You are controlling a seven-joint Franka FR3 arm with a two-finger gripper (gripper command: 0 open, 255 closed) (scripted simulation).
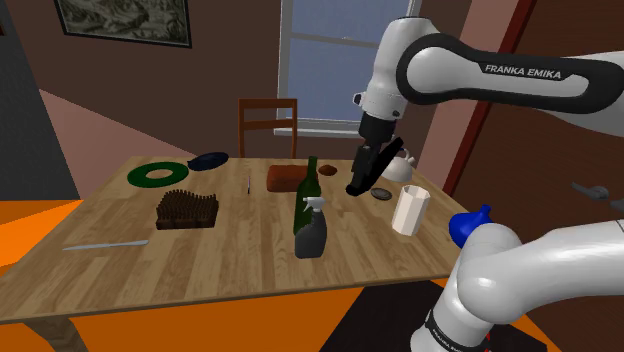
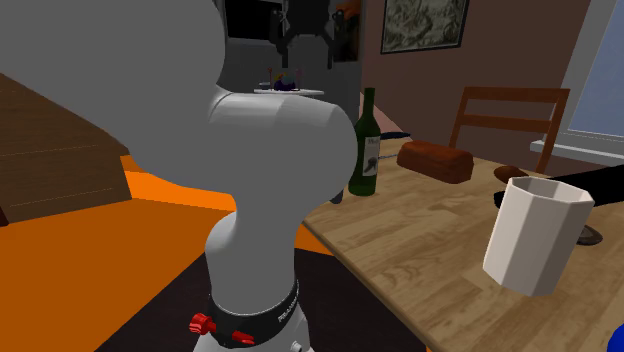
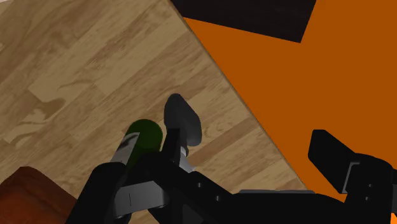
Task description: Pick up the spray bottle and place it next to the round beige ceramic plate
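The dark grey spray bottle (image 1: pixel 310 230) stands upright near the table's front edge, just in front of a green wine bottle (image 1: pixel 311 180). My black gripper (image 1: pixel 360 182) hangs above the table to the shoulder view's right of the wine bottle, behind the spray bottle and touching neither. In the wrist view the spray bottle's nozzle head (image 3: pixel 182 119) and the wine bottle's top (image 3: pixel 144 134) lie below the gripper (image 3: pixel 216 181), whose fingers stand apart and open, nothing held. A small round brownish dish (image 1: pixel 381 193) lies just beyond the gripper.
On the wooden table (image 1: pixel 240 260) are a white cup (image 1: pixel 410 208), a brown block (image 1: pixel 288 176), a green ring (image 1: pixel 158 174), a dark blue plate (image 1: pixel 208 159), a dark bristly block (image 1: pixel 187 210) and a knife (image 1: pixel 105 244). A chair (image 1: pixel 267 125) stands behind.
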